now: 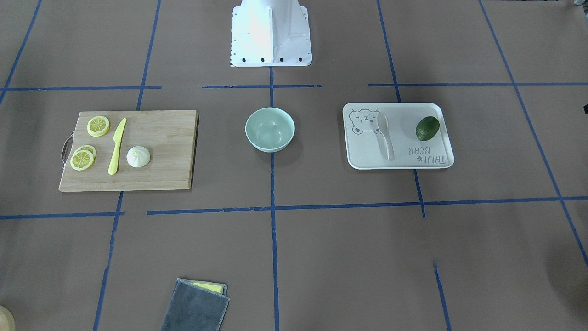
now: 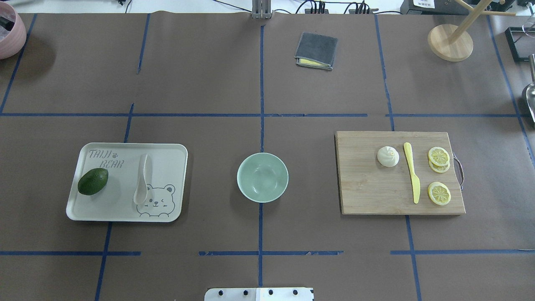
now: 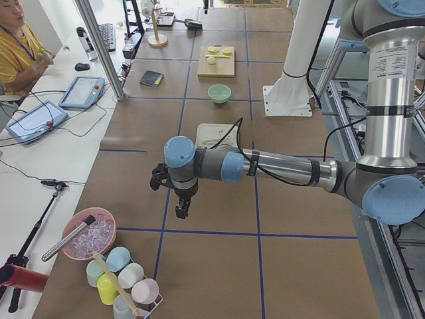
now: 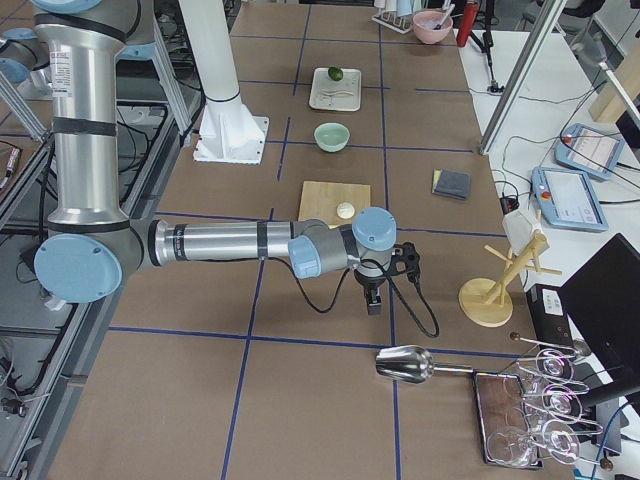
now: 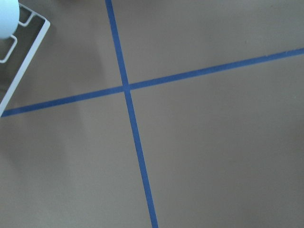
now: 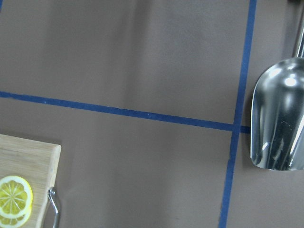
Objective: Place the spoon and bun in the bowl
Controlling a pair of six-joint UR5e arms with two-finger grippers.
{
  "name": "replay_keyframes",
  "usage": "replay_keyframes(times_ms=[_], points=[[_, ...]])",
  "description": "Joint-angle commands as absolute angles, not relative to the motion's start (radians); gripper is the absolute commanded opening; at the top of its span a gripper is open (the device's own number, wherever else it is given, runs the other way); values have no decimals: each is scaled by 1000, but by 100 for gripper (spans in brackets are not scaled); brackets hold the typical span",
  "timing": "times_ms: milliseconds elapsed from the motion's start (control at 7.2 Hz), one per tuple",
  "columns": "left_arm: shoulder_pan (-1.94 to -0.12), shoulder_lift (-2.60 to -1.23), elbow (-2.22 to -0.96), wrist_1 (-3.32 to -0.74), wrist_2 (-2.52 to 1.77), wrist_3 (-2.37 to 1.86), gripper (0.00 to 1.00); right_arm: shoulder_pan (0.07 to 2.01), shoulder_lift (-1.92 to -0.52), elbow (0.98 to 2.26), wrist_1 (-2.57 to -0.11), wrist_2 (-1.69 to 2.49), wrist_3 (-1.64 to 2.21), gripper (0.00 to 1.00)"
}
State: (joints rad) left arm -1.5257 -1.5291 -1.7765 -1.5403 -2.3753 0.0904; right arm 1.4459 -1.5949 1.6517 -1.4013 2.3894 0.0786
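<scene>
The pale spoon (image 2: 142, 179) lies on a beige bear tray (image 2: 121, 211) on the robot's left, but on the right in the front view (image 1: 385, 136). The white pleated bun (image 2: 388, 156) sits on a wooden cutting board (image 2: 368, 188) on the robot's right, but on the left in the front view (image 1: 138, 157). The mint-green bowl (image 2: 262, 177) stands empty between them. My left gripper (image 3: 178, 211) hangs far off to the left of the tray. My right gripper (image 4: 374, 300) hangs beyond the board's outer end. Both show only in the side views; I cannot tell whether they are open or shut.
A green avocado (image 2: 92, 181) shares the tray. A yellow knife (image 2: 412, 177) and lemon slices (image 2: 439, 193) lie on the board. A folded grey cloth (image 2: 316, 50) lies far across. A metal scoop (image 6: 278, 114) is at the right end, a cup rack (image 3: 126, 282) at the left end.
</scene>
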Motion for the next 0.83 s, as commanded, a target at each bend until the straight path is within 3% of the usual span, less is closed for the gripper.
replay_keyframes(times_ms=[0, 556, 694], points=[[-1546, -1543, -1807, -1549, -2364, 97, 100, 1459, -1603, 1655, -1436, 2396, 15, 100], [-1422, -1575, -1796, -1705, -2393, 100, 100, 1457, -1617, 1657, -1405, 2520, 15, 100], [-1416, -1522, -1807, -1801, -2439, 100, 100, 1454, -1638, 1654, -1316, 2523, 18, 100]])
